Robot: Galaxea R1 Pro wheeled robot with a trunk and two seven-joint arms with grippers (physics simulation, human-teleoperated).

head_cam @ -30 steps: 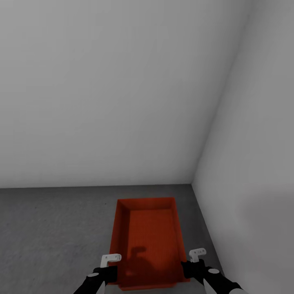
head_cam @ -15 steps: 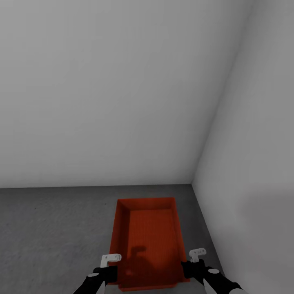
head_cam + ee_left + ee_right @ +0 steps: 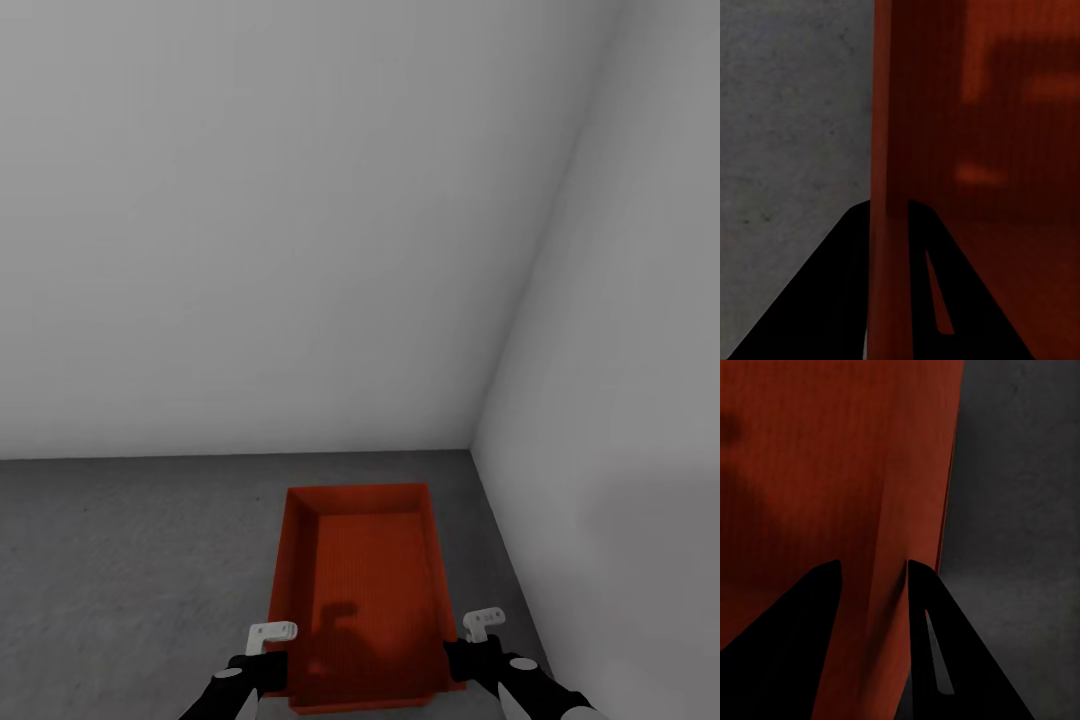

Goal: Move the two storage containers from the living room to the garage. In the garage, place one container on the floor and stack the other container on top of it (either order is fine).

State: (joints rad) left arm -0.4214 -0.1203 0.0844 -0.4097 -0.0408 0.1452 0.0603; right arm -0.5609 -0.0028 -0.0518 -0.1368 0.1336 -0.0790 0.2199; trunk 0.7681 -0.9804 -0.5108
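**Bin in garage corner, both grippers straddling its side walls**

I see plain pale grey walls meeting in a corner at about 1 o'clock, smooth and unmarked. Below lies the floor, dark grey speckled concrete.

One storage container sits at 6 o'clock near the right wall: orange-red, rectangular, topless, low straight walls, finely ribbed. No writing readable.

Head view shows the whole bin; the wrist views show each wall edge between black fingers. Left gripper straddles the left wall, right gripper the right wall. Whether the fingers clamp the walls, I cannot tell.
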